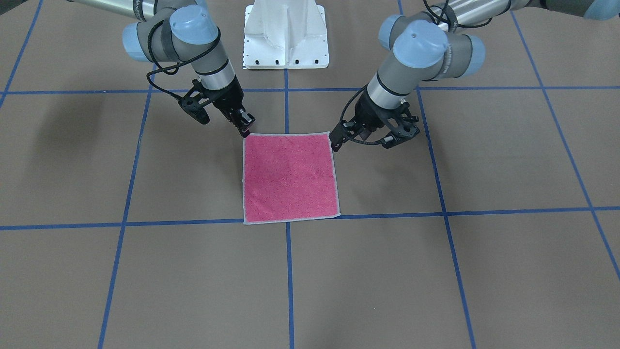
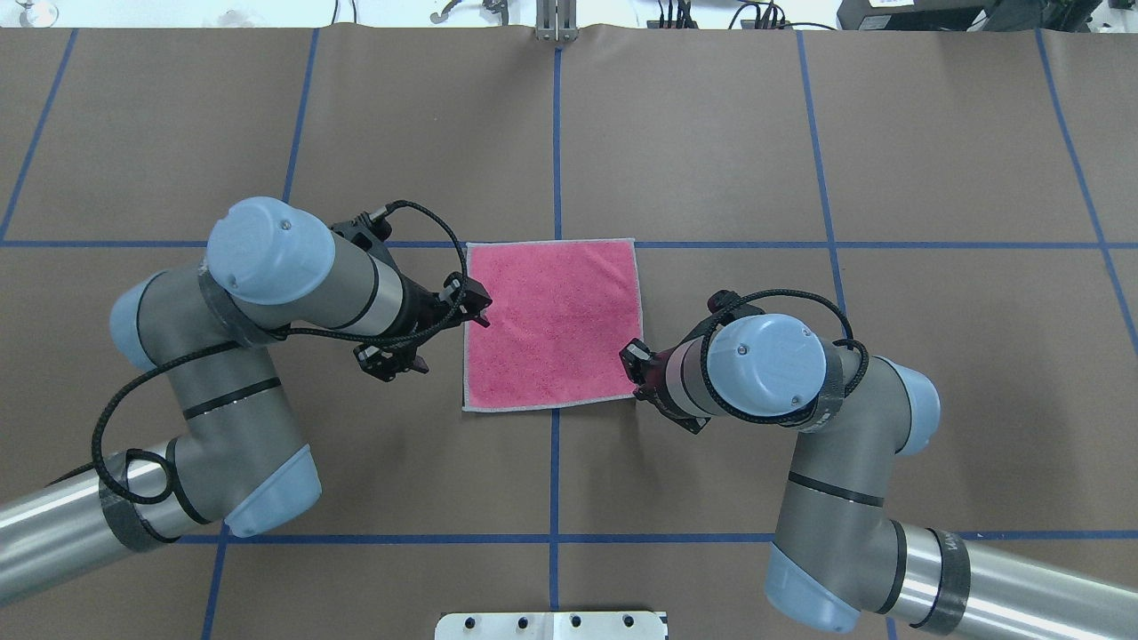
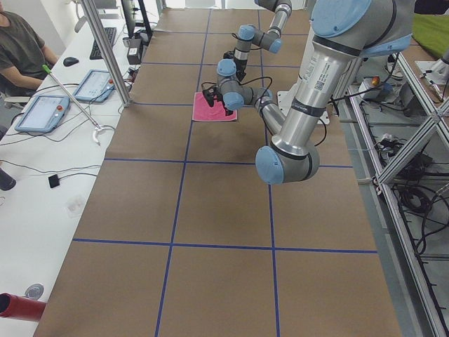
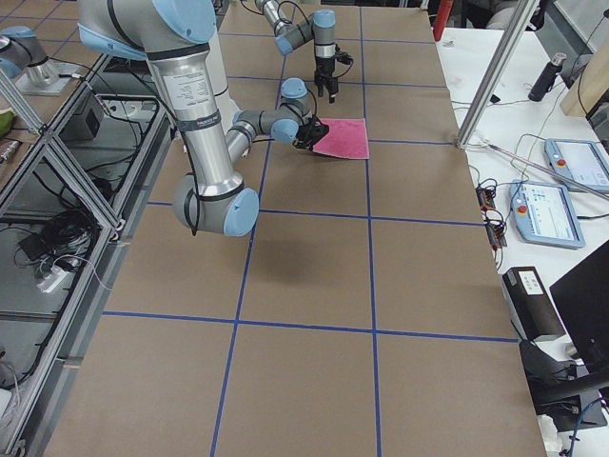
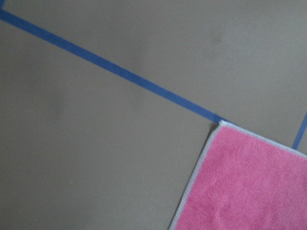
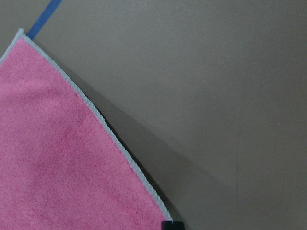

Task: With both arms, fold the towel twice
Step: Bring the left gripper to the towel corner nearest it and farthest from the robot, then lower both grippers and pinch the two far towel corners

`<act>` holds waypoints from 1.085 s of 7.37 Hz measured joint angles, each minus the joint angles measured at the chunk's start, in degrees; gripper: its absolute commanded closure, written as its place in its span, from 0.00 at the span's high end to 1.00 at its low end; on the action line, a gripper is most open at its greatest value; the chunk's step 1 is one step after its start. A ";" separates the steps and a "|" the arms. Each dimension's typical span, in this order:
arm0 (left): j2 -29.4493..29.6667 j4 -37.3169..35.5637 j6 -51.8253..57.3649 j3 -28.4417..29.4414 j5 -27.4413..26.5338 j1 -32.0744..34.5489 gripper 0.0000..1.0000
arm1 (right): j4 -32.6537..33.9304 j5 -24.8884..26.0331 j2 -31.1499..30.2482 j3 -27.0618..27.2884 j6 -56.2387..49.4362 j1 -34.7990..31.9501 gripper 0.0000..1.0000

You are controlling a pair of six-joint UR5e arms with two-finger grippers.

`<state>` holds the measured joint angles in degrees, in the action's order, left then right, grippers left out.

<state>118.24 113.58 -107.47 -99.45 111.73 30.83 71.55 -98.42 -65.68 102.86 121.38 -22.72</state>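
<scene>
The towel (image 1: pixel 289 177) lay flat and unfolded on the bench (image 1: pixel 436 271), pink face up, its light grey border showing all round. It straddled the blue tape line (image 1: pixel 289 271) that ran out from the white pedestal base (image 1: pixel 286 34), and its edge farthest from the robot lay along a crossing tape line. Both arms reached down toward the edge nearest the base — the left pincer (image 1: pixel 335 140) just beside one near corner, the right pincer (image 1: pixel 244 128) at the other. Whether either tip touched the cloth could not be told. In the right wrist view a black fingertip (image 6: pixel 171 224) sat right at the towel's corner. The left wrist view showed a far corner of the towel meeting the tape. The left pincer's jaws stood wide open, the right pincer's were shut.
</scene>
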 measured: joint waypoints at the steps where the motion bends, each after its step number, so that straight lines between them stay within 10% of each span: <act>1: -0.60 0.91 -1.38 0.20 -0.78 -1.33 0.99 | 0.00 -0.01 -0.03 0.09 0.00 0.05 0.00; 8: -1.25 1.20 -2.55 0.89 -13.70 -7.70 0.78 | 0.00 0.04 0.01 0.15 0.00 0.13 0.00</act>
<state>116.99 114.79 -110.01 -98.55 98.03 23.13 71.54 -98.38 -65.67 103.01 121.38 -22.59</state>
